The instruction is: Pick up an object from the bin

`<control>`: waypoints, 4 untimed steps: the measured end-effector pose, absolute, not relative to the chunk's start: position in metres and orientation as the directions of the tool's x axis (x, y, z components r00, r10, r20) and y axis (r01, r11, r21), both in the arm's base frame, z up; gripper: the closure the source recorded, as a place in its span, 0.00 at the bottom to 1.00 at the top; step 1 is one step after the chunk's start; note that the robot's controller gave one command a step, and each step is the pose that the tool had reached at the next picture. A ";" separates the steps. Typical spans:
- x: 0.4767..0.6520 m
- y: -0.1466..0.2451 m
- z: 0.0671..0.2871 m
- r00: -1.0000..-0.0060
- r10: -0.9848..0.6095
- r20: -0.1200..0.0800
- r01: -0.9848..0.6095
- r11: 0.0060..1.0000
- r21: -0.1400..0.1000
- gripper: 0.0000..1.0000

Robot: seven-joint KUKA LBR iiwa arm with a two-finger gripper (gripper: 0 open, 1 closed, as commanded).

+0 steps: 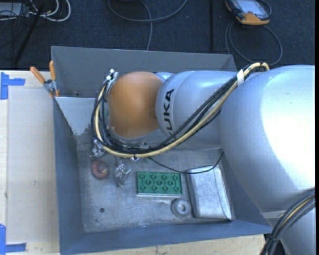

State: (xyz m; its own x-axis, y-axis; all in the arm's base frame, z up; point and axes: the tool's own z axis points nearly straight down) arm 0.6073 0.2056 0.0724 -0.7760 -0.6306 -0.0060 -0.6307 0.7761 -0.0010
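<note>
My gripper [120, 175] reaches down from under the orange wrist cover into the left part of the bin, and its metal tip is close to the floor. Just left of it lies a small round reddish-brown disc [100, 170], close to the tip, though whether they touch cannot be made out. A flat green plate with rows of studs [158, 184] lies on the floor just right of the gripper, apart from it.
A grey ring [181, 207] lies near the front wall, below the green plate. A flat silvery rectangular slab [208, 193] lies to the right of both. The arm and its cables cover the back and right of the bin.
</note>
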 end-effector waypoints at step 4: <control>0.611 0.207 0.174 -0.787 -0.617 -0.003 -0.617 0.787 0.000 1.00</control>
